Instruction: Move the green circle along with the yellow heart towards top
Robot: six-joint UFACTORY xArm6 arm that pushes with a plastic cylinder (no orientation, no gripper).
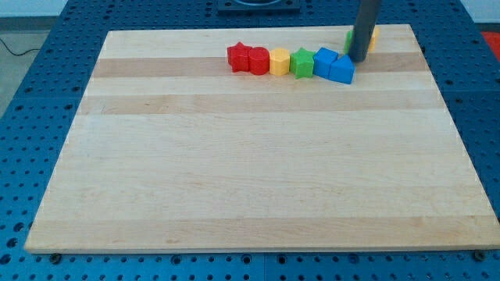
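My tip (358, 59) stands near the view's top right, on the wooden board (234, 172). The rod hides most of two blocks behind it: a sliver of the green circle (350, 37) shows on its left and a sliver of the yellow heart (373, 36) on its right, both close to the board's top edge. The tip sits just below these two and just above and to the right of the blue blocks.
A row of blocks lies left of the tip: two red blocks (239, 56) (258, 60), a yellow block (280, 61), a green star-like block (302, 62), a blue block (324, 61) and a blue triangular block (341, 69).
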